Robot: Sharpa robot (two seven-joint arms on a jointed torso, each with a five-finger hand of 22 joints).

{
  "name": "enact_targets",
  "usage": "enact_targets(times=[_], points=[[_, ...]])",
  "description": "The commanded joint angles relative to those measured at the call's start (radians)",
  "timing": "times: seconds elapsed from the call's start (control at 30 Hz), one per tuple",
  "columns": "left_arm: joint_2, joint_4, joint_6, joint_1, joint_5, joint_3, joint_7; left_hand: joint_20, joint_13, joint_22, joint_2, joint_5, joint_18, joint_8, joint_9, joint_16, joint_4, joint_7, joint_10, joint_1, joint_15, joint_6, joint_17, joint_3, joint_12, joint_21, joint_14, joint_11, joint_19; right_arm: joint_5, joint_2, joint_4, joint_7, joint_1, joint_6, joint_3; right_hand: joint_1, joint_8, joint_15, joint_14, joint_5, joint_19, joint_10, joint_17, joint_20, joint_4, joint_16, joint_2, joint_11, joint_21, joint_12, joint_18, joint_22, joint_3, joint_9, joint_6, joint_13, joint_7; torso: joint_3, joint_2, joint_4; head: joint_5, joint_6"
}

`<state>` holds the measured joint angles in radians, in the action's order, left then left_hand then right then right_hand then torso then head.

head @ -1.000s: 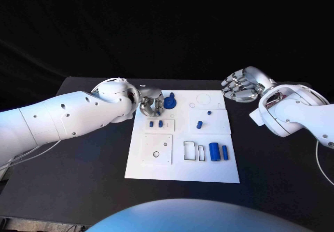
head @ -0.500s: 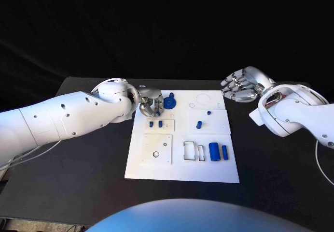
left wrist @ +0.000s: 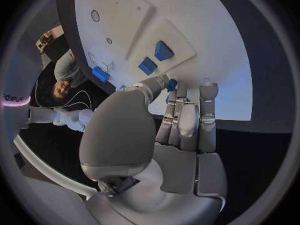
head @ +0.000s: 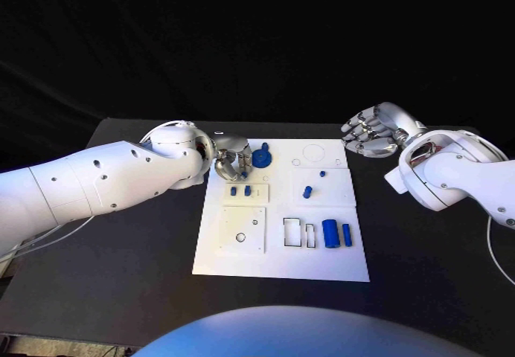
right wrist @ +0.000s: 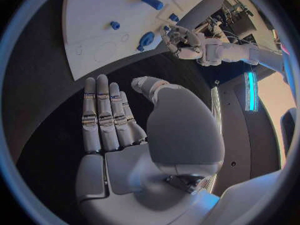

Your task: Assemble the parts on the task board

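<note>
- On the black table [head: 129, 245] lies the white task board [head: 281, 253], its long axis running from the robot toward the far edge.
- At the board's far left corner sits a large blue part [head: 262, 158], rounded with a stem; its long axis points away from the robot.
- The left hand [head: 230, 161] hovers at that corner just beside the large part, fingers [left wrist: 187, 116] curled and nearly closed over the board. In the left wrist view a fingertip touches a small blue piece [left wrist: 171, 84]; whether the thumb pinches it cannot be told.
- Nearer the robot, two small blue pegs [head: 240, 191] stand side by side in a raised white square.
- A short blue peg [head: 307, 192] and a smaller blue stud [head: 322, 174] lie in the square panel on the board's right half.
- Two blue cylinders [head: 336, 233] lie side by side on the right, long axes toward the robot, beside rectangular slots [head: 298, 231].
- The right hand [head: 368, 131] hangs off the board's far right corner, well apart from any part, fingers [right wrist: 106, 116] extended and slightly spread, holding nothing.
</note>
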<state>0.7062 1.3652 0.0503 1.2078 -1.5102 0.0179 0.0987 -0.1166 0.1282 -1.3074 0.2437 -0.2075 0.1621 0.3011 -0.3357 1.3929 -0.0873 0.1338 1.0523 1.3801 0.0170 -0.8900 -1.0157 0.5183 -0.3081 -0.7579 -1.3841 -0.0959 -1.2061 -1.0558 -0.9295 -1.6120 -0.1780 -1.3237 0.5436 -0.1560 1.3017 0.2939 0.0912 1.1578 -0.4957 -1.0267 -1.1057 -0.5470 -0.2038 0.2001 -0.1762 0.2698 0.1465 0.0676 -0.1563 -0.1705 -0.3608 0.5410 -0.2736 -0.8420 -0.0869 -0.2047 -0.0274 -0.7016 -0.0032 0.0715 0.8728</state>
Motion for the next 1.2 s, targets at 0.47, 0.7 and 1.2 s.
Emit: enact_targets(times=[0.47,0.7,1.2], points=[[0.005,0.002,-0.010,0.000,0.006,0.000,0.028,-0.023,-0.003,-0.058,0.010,-0.010,-0.014,-0.018,0.007,-0.030,-0.001,0.003,-0.053,-0.017,0.022,0.052,0.080,-0.027,0.014,0.031,0.041,-0.018,0.016,-0.012,0.000,-0.001,0.000,0.000,-0.016,0.000,0.005,0.002,0.001,-0.008,-0.007,0.002,0.006,0.000,-0.007,0.003,0.006,-0.003,-0.001,-0.002,0.001,-0.013,0.004,-0.001,0.002,0.006,0.002,-0.002,-0.0001,0.000,-0.0011,0.004,0.000],[0.026,0.012,-0.035,-0.001,0.017,-0.001,0.019,-0.034,-0.001,-0.055,0.016,-0.031,-0.011,-0.011,0.007,-0.035,-0.002,0.000,-0.112,-0.020,0.033,0.080,0.117,-0.064,0.008,0.051,0.071,-0.031,0.031,-0.035,0.001,0.006,0.012,0.000,-0.072,0.000,0.043,0.015,0.007,-0.010,0.082,0.005,0.048,0.007,-0.009,-0.034,0.018,-0.001,0.007,0.000,0.025,-0.011,0.022,-0.002,0.002,-0.023,0.018,-0.002,0.0010,0.001,-0.0008,0.003,0.000],[0.143,0.029,-0.284,0.001,0.657,-0.016,-0.170,-0.037,0.025,0.005,-0.054,-0.063,0.020,0.135,-0.011,-0.178,-0.099,0.047,-0.173,-0.005,0.032,0.117,0.490,-0.212,-0.153,0.251,0.242,-0.027,0.125,-0.284,0.039,0.064,0.013,0.001,-0.233,0.000,0.084,0.008,-0.081,0.223,0.238,-0.230,-0.046,-0.213,0.098,-0.092,-0.451,-0.007,-0.054,0.254,0.050,-0.005,-0.147,-0.082,-0.003,-0.140,0.006,0.051,0.0026,0.009,0.0040,-0.017,-0.013]])
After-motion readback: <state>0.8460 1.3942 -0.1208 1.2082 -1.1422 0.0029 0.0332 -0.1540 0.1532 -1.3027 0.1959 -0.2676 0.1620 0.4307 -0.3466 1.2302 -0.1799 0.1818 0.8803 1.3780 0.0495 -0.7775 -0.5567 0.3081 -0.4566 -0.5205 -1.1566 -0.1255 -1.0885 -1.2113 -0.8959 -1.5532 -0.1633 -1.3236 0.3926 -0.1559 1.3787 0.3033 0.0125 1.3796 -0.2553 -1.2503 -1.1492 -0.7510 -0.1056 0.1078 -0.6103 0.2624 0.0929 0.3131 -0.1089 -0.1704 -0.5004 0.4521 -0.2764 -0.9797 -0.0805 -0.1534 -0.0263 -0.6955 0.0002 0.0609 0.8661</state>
